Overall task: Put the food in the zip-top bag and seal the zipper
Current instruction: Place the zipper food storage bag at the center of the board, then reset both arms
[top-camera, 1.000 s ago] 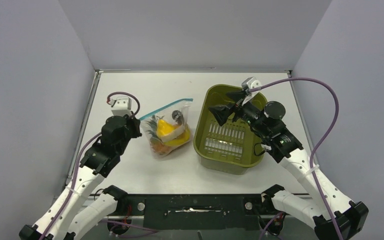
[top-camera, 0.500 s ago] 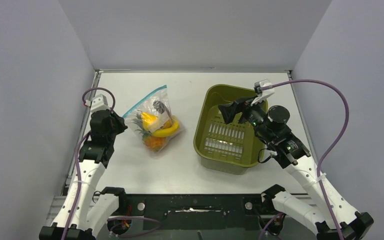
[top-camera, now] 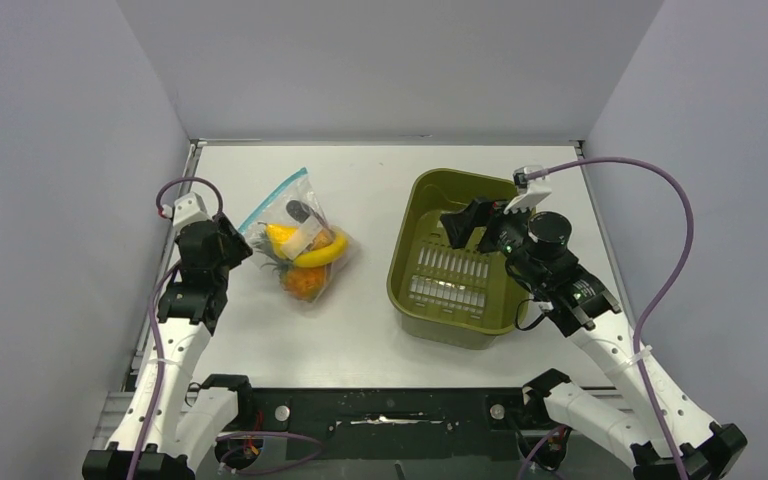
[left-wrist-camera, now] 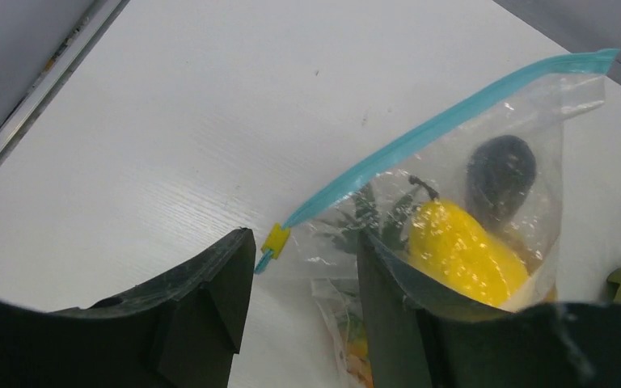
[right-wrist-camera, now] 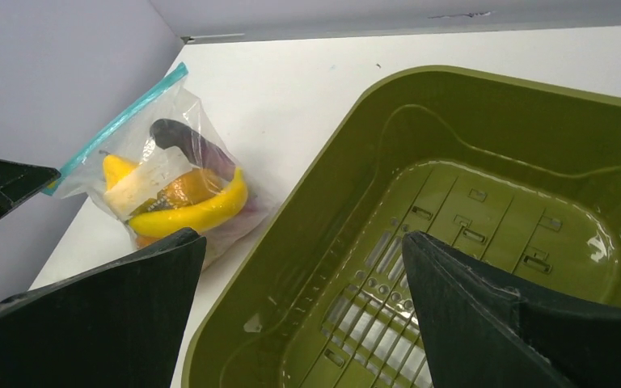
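From above, the zip-top bag (top-camera: 295,215) holding the food (top-camera: 312,256) lies by the desk's left edge, its zipper (top-camera: 273,200) slanting toward the far edge from just beside the left gripper (top-camera: 244,247); the left wrist view shows that gripper's jaws apart either side of the yellow slider (left-wrist-camera: 275,239); in the right wrist view the right gripper (right-wrist-camera: 303,238), also spread wide, hangs over the green basin (right-wrist-camera: 485,105), well apart from the bag.

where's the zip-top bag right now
In the top view, the zip-top bag lies on the left half of the table, just right of the left gripper and left of the olive-green basin.
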`<action>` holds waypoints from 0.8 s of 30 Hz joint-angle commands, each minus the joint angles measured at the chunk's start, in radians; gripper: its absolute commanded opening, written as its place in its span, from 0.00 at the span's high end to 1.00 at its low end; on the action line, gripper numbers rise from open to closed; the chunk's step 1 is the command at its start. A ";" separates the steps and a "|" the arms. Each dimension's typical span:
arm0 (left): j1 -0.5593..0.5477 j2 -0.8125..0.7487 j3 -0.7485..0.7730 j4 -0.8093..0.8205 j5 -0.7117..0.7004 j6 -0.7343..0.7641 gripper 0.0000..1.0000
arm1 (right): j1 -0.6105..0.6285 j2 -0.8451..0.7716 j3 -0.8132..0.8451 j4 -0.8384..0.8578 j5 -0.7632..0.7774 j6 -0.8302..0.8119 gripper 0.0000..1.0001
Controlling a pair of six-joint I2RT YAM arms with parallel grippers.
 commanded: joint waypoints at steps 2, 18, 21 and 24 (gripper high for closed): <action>0.003 -0.025 0.055 0.046 0.033 0.057 0.35 | -0.002 -0.040 0.000 -0.027 0.083 0.057 0.02; -0.123 -0.084 0.158 0.049 0.277 -0.001 0.25 | -0.002 0.016 0.084 -0.182 0.275 0.135 0.03; -0.144 -0.095 0.169 0.069 0.345 -0.012 0.25 | -0.001 0.007 0.074 -0.141 0.234 0.124 0.02; -0.169 -0.118 0.156 0.112 0.402 -0.022 0.25 | -0.002 -0.005 0.072 -0.131 0.245 0.126 0.03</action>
